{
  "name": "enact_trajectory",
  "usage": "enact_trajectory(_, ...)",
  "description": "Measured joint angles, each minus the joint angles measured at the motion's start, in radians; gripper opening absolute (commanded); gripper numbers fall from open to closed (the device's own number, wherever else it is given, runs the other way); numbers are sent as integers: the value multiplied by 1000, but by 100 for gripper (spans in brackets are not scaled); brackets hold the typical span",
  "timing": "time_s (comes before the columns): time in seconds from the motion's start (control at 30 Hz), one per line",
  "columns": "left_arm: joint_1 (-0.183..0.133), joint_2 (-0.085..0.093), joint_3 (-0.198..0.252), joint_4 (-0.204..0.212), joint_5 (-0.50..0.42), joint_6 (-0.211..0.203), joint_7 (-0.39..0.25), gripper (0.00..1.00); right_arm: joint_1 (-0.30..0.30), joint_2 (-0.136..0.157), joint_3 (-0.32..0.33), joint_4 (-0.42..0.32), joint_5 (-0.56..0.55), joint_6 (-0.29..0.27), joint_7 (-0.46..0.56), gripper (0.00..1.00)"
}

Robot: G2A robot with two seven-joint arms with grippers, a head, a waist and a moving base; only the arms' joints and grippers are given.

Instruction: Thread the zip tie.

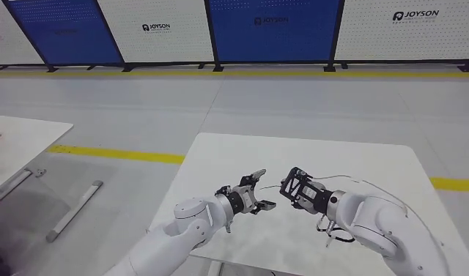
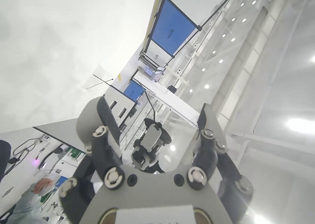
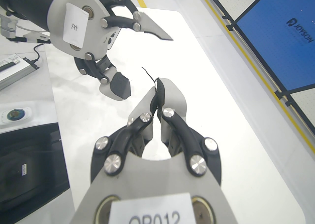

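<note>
The zip tie (image 3: 147, 73) is a thin black strand sticking out from the tips of my right gripper (image 3: 157, 87), which is shut on it above the white table (image 3: 209, 116). In the top view the right gripper (image 1: 286, 188) sits near the table's middle, and the tie (image 1: 271, 186) runs from it toward the left gripper (image 1: 261, 190). The left gripper (image 3: 141, 61) faces it a short way off, open and holding nothing. From the left wrist, the open fingers (image 2: 105, 116) frame the right gripper (image 2: 150, 141), with the tie (image 2: 149, 101) rising from it.
A second white table (image 1: 29, 140) stands off to the left, with a yellow floor line (image 1: 117, 154) between. Blue and white panels (image 1: 271, 20) close the back. A grey box with a cable (image 3: 14, 69) and a black case (image 3: 29, 165) lie beside the table.
</note>
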Motion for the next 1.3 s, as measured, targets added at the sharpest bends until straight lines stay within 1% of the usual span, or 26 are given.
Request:
enact_trajectory(0.03,-5,0,6,4,-3,0,-1,14,0,0,0,0,0,0,0,0)
enact_trajectory(0.07,-8,0,10,6,-3,0,-1,11,0,0,0,0,0,0,0,0)
enact_trajectory(0.17,-15,1,20,12,-8,0,-4,7,0,0,0,0,0,0,0,0)
enact_trajectory(0.3,-23,3,26,17,-15,0,1,8,0,0,0,0,0,0,0,0)
enact_trajectory(0.33,-25,3,29,19,-20,0,2,3,0,0,0,0,0,0,0,0)
enact_trajectory(0.37,-28,4,31,20,-23,0,3,0,0,0,0,0,0,0,0,0)
enact_trajectory(0.53,-38,8,39,22,-29,0,8,0,0,0,0,0,0,0,0,0)
enact_trajectory(0.7,-41,11,44,22,-27,0,5,0,0,0,0,0,0,0,0,0)
enact_trajectory(0.73,-41,12,45,21,-24,0,6,0,-5,0,2,1,0,3,-7,20)
enact_trajectory(0.77,-41,12,45,20,-20,0,6,0,-11,-1,4,2,1,5,-13,47)
enact_trajectory(0.8,-41,13,46,20,-14,0,7,0,-16,-2,9,3,6,6,-20,91)
enact_trajectory(0.83,-40,13,44,19,-3,0,11,0,-22,-2,19,5,19,7,-28,100)
enact_trajectory(1.0,-27,12,44,10,70,-18,21,0,-63,4,83,18,100,18,-66,100)
enact_trajectory(1.1,-17,12,50,0,151,-39,9,0,-107,11,140,35,203,26,-82,100)
enact_trajectory(1.2,4,14,60,-10,262,-86,-7,0,-140,17,196,74,359,26,-52,100)
enact_trajectory(1.23,15,15,65,-13,316,-113,-8,0,-147,18,213,91,426,27,-34,100)
enact_trajectory(1.3,32,15,76,-15,391,-149,-4,0,-153,18,228,117,517,26,1,100)
